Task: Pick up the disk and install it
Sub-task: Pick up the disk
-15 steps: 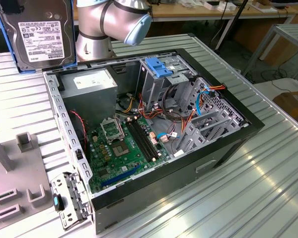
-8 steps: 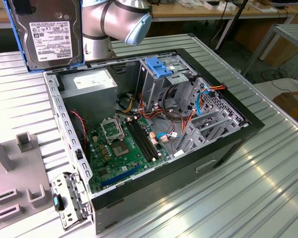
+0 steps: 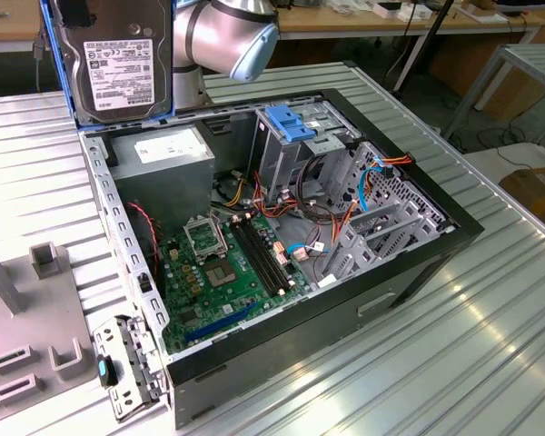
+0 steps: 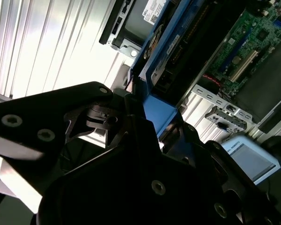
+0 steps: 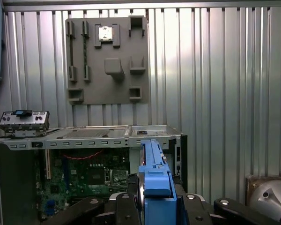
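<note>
The disk, silver with a white label and blue side rails, hangs upright in the air above the back left corner of the open computer case in the exterior view. In the first wrist view its blue rail rises edge-on out of my black gripper, which is shut on it. The second wrist view shows the same blue rail clamped in the gripper, with the case below. The metal drive cage, topped by a bare blue bracket, stands at the back of the case, well apart from the disk.
Inside the case lie a green motherboard, a grey power-supply box and loose cables. A grey fixture plate and a detached metal bracket sit at the exterior view's left on the ribbed metal table. The arm's joint hangs beside the disk.
</note>
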